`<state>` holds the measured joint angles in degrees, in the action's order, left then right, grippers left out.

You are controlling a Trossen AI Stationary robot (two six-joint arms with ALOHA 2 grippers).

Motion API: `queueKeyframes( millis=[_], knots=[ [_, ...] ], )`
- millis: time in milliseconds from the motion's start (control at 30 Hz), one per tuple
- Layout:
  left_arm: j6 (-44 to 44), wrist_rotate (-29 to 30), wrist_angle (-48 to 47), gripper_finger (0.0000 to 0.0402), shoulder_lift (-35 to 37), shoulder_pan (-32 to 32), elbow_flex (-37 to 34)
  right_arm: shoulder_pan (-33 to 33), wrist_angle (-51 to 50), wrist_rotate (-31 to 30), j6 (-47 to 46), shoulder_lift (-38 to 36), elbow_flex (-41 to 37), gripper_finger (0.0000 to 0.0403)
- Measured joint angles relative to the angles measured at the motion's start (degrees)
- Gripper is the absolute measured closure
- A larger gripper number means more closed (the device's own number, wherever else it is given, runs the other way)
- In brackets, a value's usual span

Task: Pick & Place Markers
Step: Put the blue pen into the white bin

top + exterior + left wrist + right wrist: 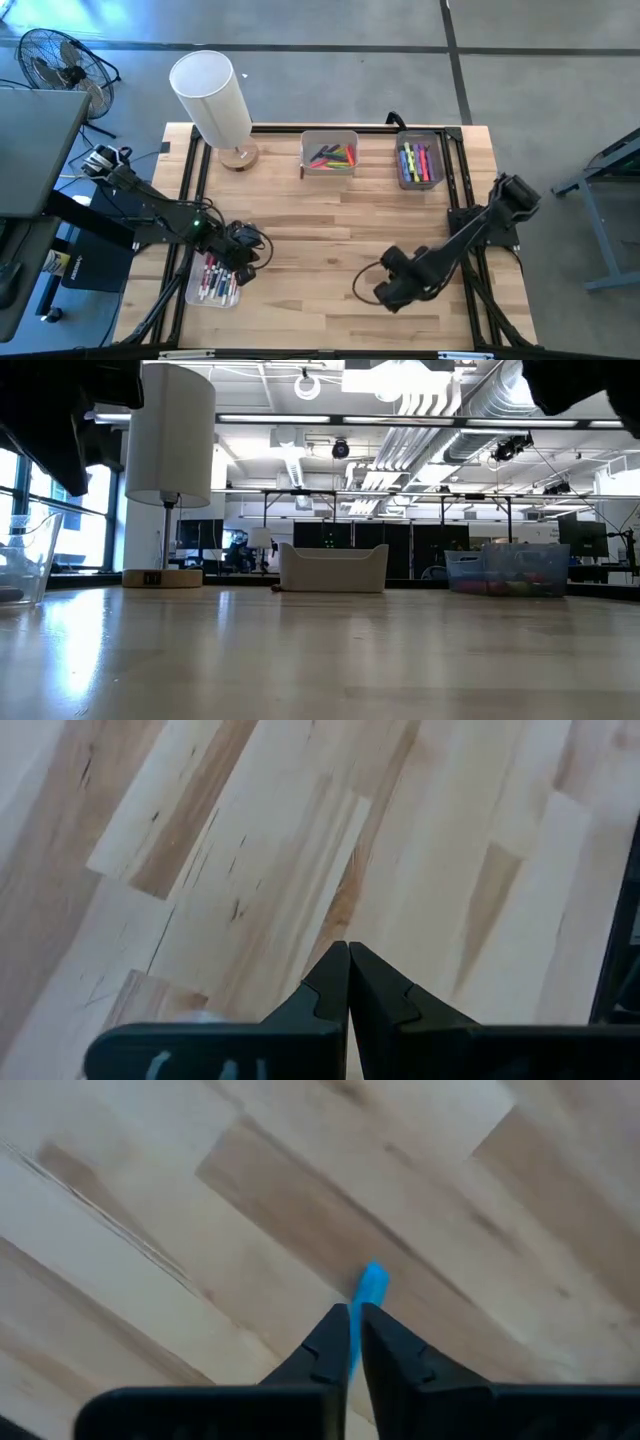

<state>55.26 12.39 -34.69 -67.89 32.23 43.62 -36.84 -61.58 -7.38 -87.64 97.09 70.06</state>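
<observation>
Three clear bins sit on the table (330,230), two at upper centre holding sorted markers (335,156). Lower right, the right gripper (349,1315) hovers empty above a blue marker (372,1283), probably for carrying to a bin; lower left, the left gripper (348,952) has jaws pressed together, empty.

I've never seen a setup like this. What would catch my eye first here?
Probably the tall white lamp at the back left of the wooden table, towering over everything. Then the bright markers in two clear bins along the back edge, with a third bin at the front left under the left gripper. Near the front right, the right gripper hovers empty above a blue marker on the table.
</observation>
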Motion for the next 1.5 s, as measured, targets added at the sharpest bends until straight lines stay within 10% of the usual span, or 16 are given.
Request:
queueKeyframes(
  millis=[567,1233,1500],
  knots=[
    [-3.2,-5.8,-0.3,0.0402,0.3,0.0,0.0,-1.3,3.3,5.8,-8.3,5.9,-5.0,0.0243],
    [-4.6,-5.8,-0.4,0.0402,0.3,-0.7,0.0,-1.4,19.2,7.4,-12.9,4.8,-16.1,0.0373],
    [-11.0,-9.2,2.6,0.0402,0.3,-10.5,0.3,2.6,21.7,-9.9,-10.1,-3.0,-17.0,0.0373]
  ],
)
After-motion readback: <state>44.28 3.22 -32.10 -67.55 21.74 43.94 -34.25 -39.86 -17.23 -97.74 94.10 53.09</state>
